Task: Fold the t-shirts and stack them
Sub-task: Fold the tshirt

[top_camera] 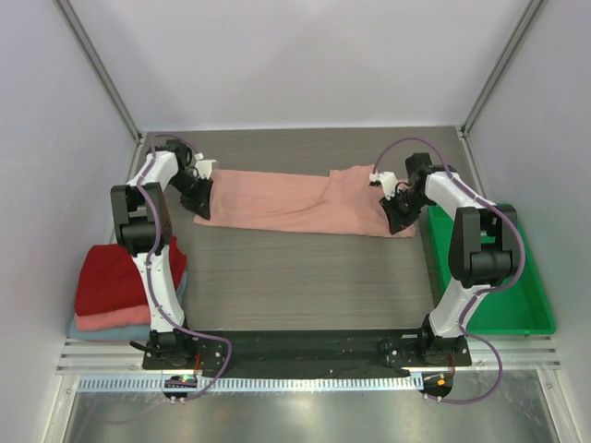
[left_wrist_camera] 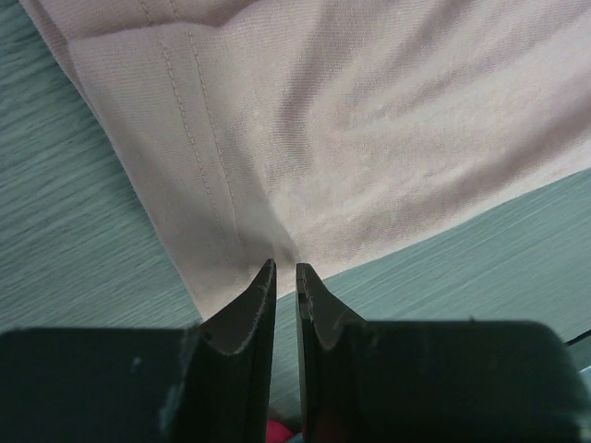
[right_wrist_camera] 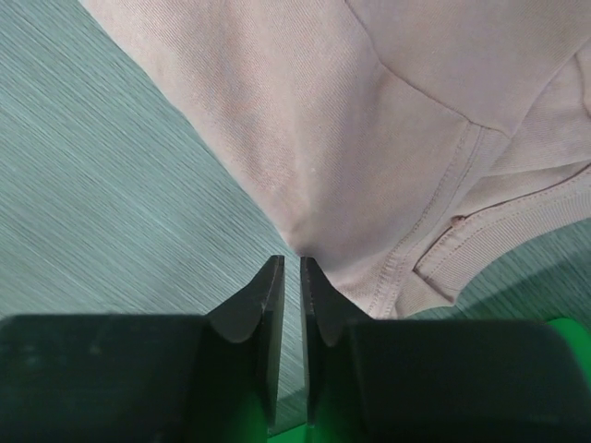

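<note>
A dusty-pink t-shirt (top_camera: 295, 198) lies flat across the far part of the table, folded into a long band. My left gripper (top_camera: 201, 210) is at its left near corner. In the left wrist view its jaws (left_wrist_camera: 284, 268) are shut to a thin slit on the hemmed edge of the pink cloth (left_wrist_camera: 369, 138). My right gripper (top_camera: 395, 221) is at the shirt's right near corner. Its jaws (right_wrist_camera: 287, 260) are shut on a puckered point of the cloth (right_wrist_camera: 369, 120), beside the ribbed collar (right_wrist_camera: 499, 231). A stack of folded t-shirts sits at the left: dark red (top_camera: 115, 277) over salmon-pink (top_camera: 106, 320) over light-blue (top_camera: 92, 332).
A green plastic tray (top_camera: 517, 295) lies at the right edge of the table, just beyond my right gripper. White walls close in the table at the back and on both sides. The arm bases stand on a black plate (top_camera: 305, 346) at the near edge.
</note>
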